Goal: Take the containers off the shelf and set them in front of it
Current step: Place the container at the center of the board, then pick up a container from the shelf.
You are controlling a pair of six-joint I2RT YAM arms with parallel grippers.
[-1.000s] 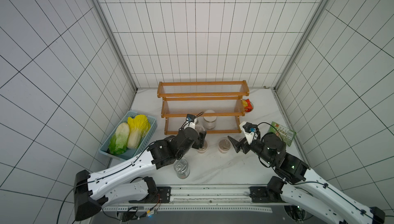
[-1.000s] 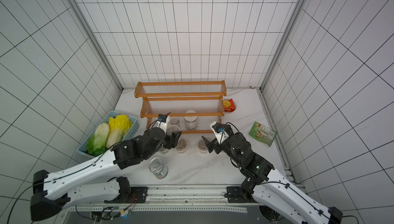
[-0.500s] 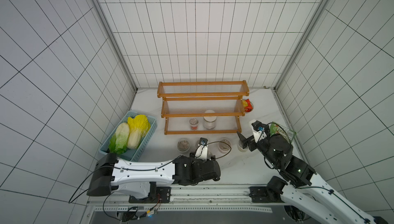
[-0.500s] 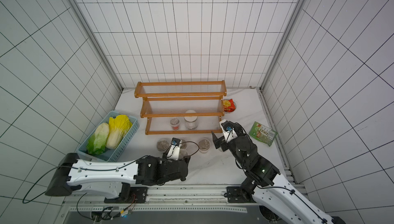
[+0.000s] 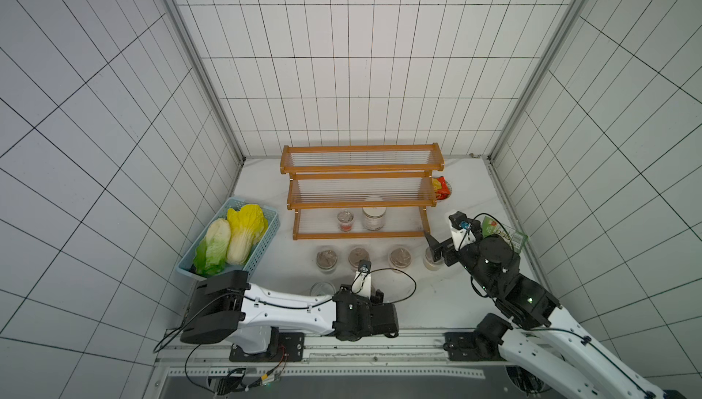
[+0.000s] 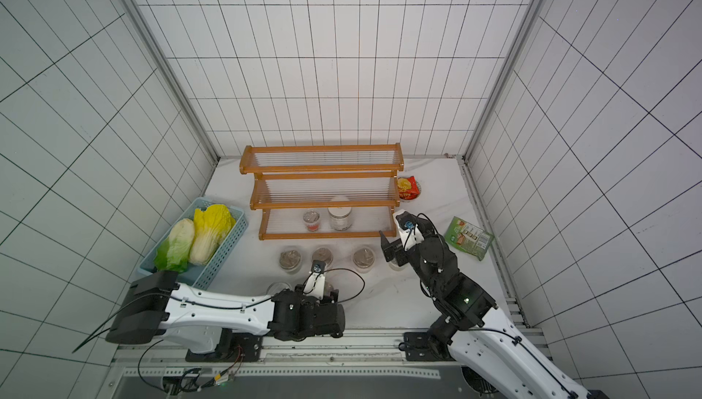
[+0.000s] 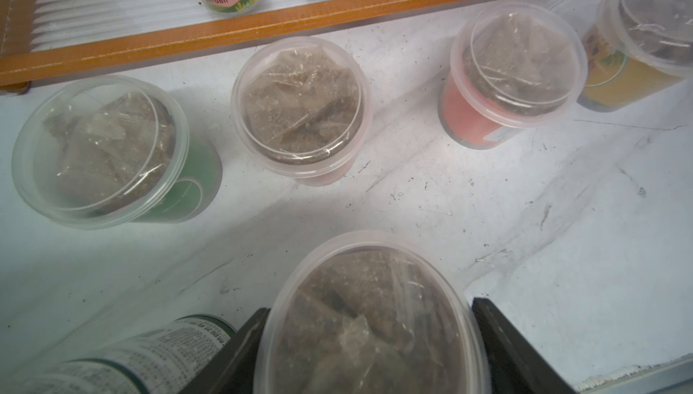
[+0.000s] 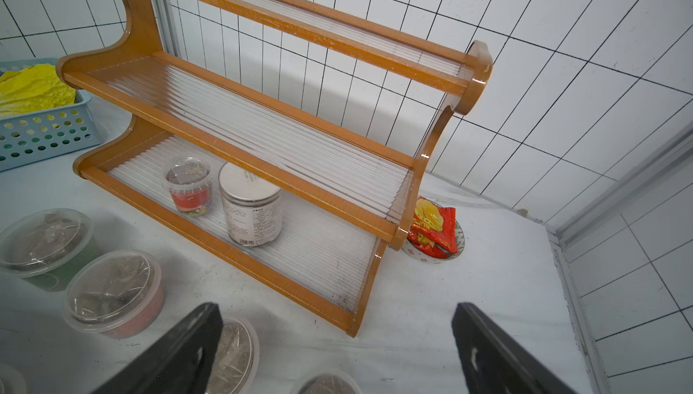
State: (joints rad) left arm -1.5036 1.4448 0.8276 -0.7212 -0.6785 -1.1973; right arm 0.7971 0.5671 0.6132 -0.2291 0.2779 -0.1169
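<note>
The shelf (image 5: 361,199) stands at the back; its lowest tier holds a red-labelled cup (image 5: 345,220) and a white-lidded jar (image 5: 374,218). Several clear lidded cups form a row in front of it, from a green one (image 7: 101,152) to a yellow one (image 5: 431,263). Near the table's front edge my left gripper (image 7: 371,306) is shut on another clear lidded cup (image 7: 371,336), with the labelled tin can (image 5: 321,289) close beside it. My right gripper (image 8: 337,351) hangs open just above the yellow cup, off the shelf's right front corner.
A light-blue basket (image 5: 264,249) with two cabbages sits left of the shelf. A small bowl with a red snack packet (image 5: 440,188) is behind the shelf's right end. A green packet (image 5: 501,232) lies by the right wall.
My left arm has drawn back from the shelf's lowest tier to the table's front edge. The right gripper has shifted right, still open. The same cups stand in the row in front.
</note>
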